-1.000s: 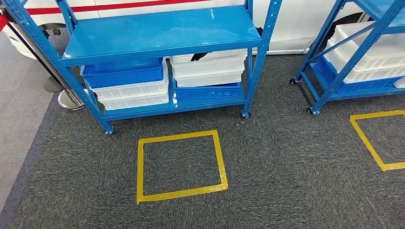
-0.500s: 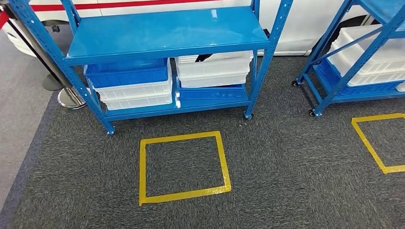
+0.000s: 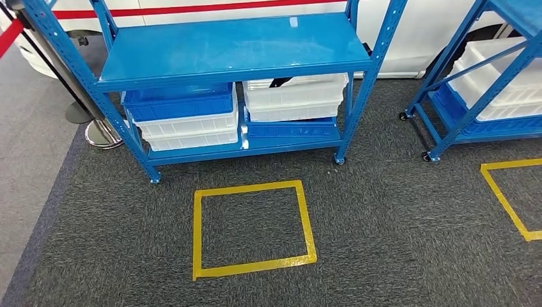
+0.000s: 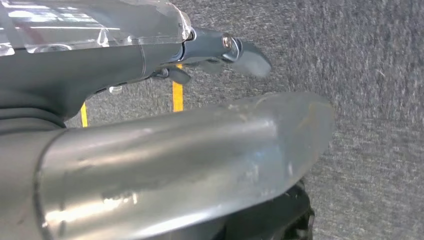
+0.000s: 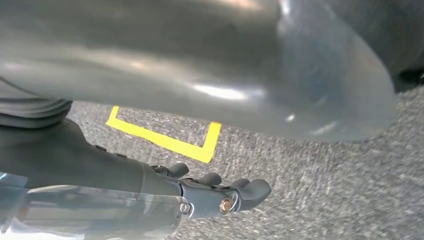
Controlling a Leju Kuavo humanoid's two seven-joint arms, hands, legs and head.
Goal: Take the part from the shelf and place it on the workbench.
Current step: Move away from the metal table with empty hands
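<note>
A blue metal shelf [image 3: 236, 45] on castors stands ahead of me on dark carpet, its top board bare. On its lower board sit a blue bin [image 3: 179, 102] over white bins [image 3: 188, 131], and beside them a white bin [image 3: 294, 99] over another blue bin [image 3: 291, 128]. Something dark [image 3: 280, 82] pokes out of the right-hand white bin; I cannot make out what it is. My left hand [image 4: 215, 50] hangs over the carpet, fingers stretched out and holding nothing. My right hand [image 5: 215, 192] hangs likewise, fingers apart and bare.
A yellow tape square [image 3: 252, 265] marks the carpet in front of the shelf. A second blue shelf [image 3: 476, 83] with white bins stands at the right, with another tape square [image 3: 505, 198] before it. A stanchion base [image 3: 102, 134] and red rope [image 3: 9, 38] are at the left.
The whole picture has slid right and a little down, so the camera has moved; the shelf looks slightly nearer. Nothing on the shelf has moved.
</note>
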